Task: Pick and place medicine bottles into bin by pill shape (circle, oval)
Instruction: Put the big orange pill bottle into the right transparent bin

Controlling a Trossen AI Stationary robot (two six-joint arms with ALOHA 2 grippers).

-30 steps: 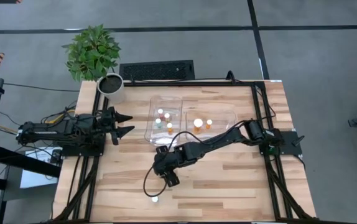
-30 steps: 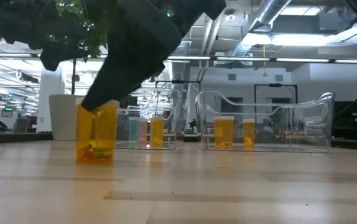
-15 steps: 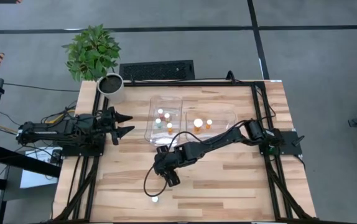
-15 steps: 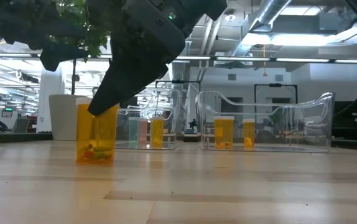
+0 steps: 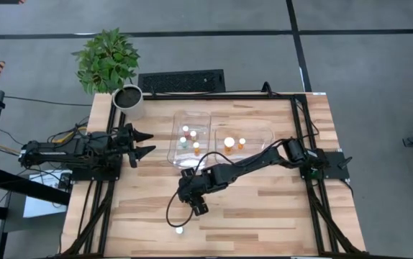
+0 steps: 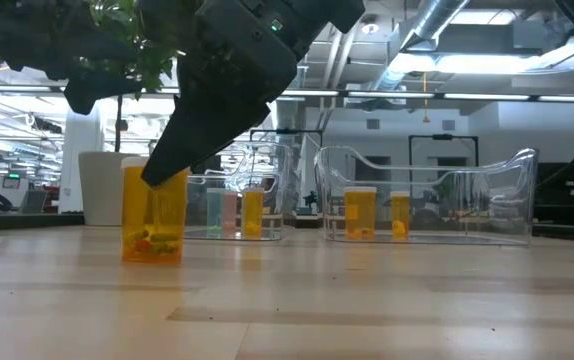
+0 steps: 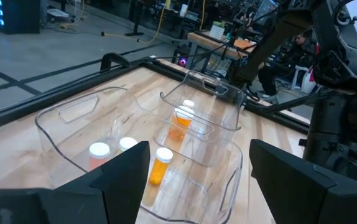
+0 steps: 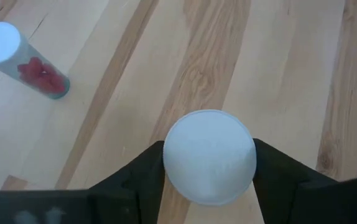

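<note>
Desk (image 5: 264, 208): pale wood planks in a black frame, grey floor around it. A potted plant (image 5: 108, 61) in a white pot stands at the far left corner, a dark grille (image 5: 182, 80) behind the far edge. The low view looks into a large workshop hall with ceiling ducts and strip lights.

Two clear bins sit side by side mid-desk: the left bin (image 5: 175, 140) holds four small bottles, the right bin (image 5: 264, 132) two orange ones.

Right claw (image 5: 193, 196) is low over the near-centre desk, fingers either side of a large amber bottle (image 6: 155, 212) standing upright on the wood. The right wrist view shows its white cap (image 8: 209, 155) filling the gap between both fingers, which sit right at its edges; whether they actually press on it cannot be told.

High view shows a small white-capped bottle (image 5: 178, 230) upright near the front edge; the wrist view shows its red pills.

Left claw (image 5: 142, 144) waits at the left desk edge, fingers spread apart.
</note>
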